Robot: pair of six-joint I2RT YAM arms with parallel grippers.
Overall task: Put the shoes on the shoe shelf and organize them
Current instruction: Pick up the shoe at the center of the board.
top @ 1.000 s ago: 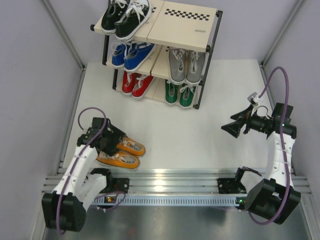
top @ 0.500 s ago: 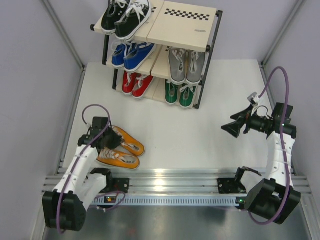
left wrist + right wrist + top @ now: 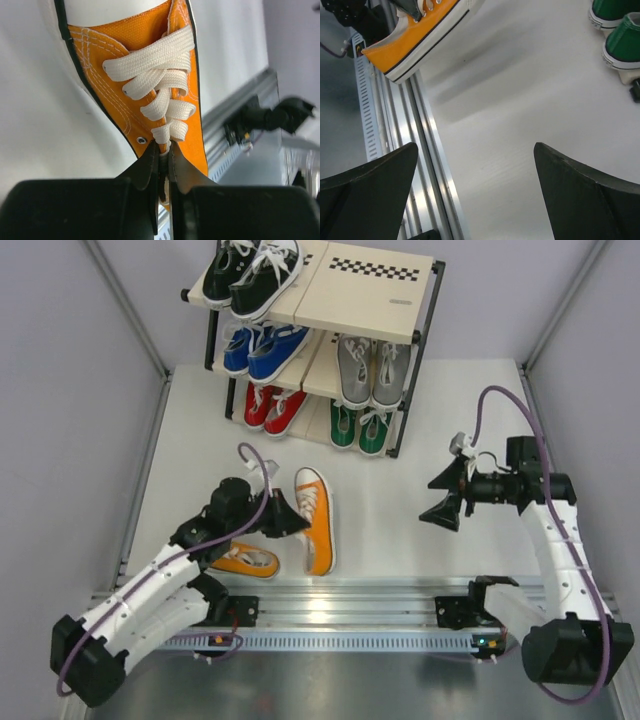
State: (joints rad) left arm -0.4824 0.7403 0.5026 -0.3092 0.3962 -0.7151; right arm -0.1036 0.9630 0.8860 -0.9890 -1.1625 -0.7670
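The left hand [image 3: 285, 518] has swung toward frame centre, carrying one orange shoe [image 3: 317, 525], clenched on its upper. Its mate [image 3: 245, 562] lies lower left, and the right hand [image 3: 441, 502] hangs released.

The white table [image 3: 400, 510] holds a shelf [image 3: 375, 300] at the top middle of the frame. On the shelf's top board, at the left, sit black shoes [image 3: 250, 275]. The middle board has blue shoes [image 3: 262, 348] on the left and grey shoes [image 3: 372, 370] on the right. The bottom board has red shoes [image 3: 272, 408] left and green shoes [image 3: 360, 428] right. One orange shoe [image 3: 245, 561] lies on the table at the lower left.
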